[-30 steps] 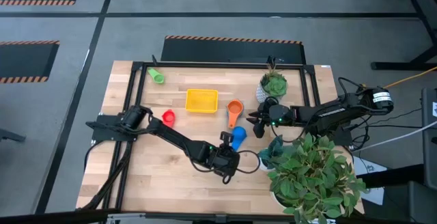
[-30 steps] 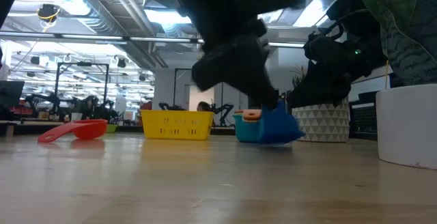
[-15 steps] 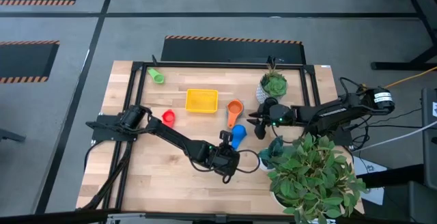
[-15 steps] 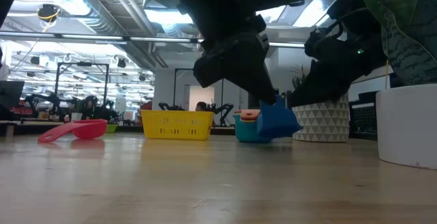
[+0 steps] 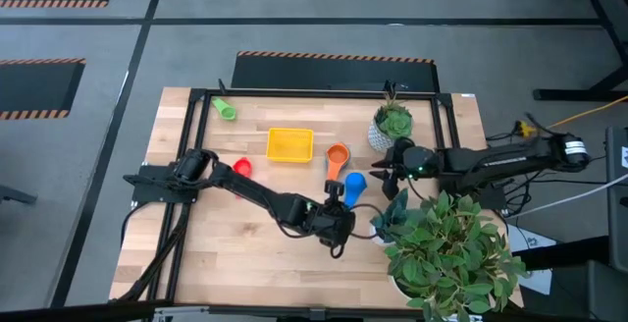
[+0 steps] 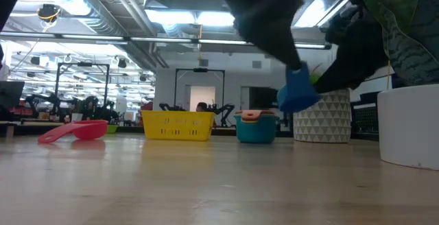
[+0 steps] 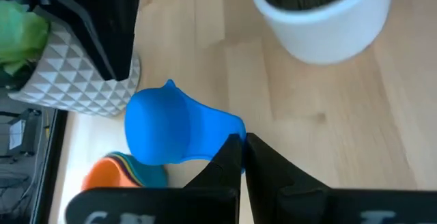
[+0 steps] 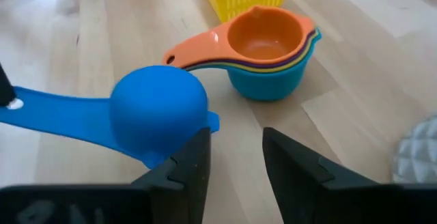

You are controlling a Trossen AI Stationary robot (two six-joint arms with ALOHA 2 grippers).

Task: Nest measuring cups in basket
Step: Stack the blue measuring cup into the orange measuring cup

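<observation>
My left gripper (image 5: 339,212) is shut on a blue measuring cup (image 5: 353,184), which hangs above the table in the low view (image 6: 297,91). A nested stack of cups with the orange one on top (image 8: 270,46) rests on its base on the wood, between the blue cup and the yellow basket (image 5: 289,143). A red cup (image 5: 241,170) lies left of the basket and a green cup (image 5: 226,109) lies at the far left. My right gripper (image 8: 235,159) is open just right of the blue cup, with nothing between its fingers. My left gripper pinches the flat handle of the blue cup near its free end (image 7: 222,138) between its two fingers (image 7: 263,157). The fingers slant down from the table's near left and cross the handle. The cup is lifted clear and tilted, its round outside (image 7: 167,125) facing the wrist camera.
A white patterned plant pot (image 5: 392,126) stands at the far right, behind my right gripper. A large leafy plant in a white pot (image 5: 451,248) fills the near right corner. Bare wood lies along the near left of the table (image 5: 216,253).
My left gripper has risen and gone toward the table's far right, lifting the blue cup off the wood until it hangs clear above the height of the stack. My right gripper has drawn back toward the table's right edge and risen a little.
</observation>
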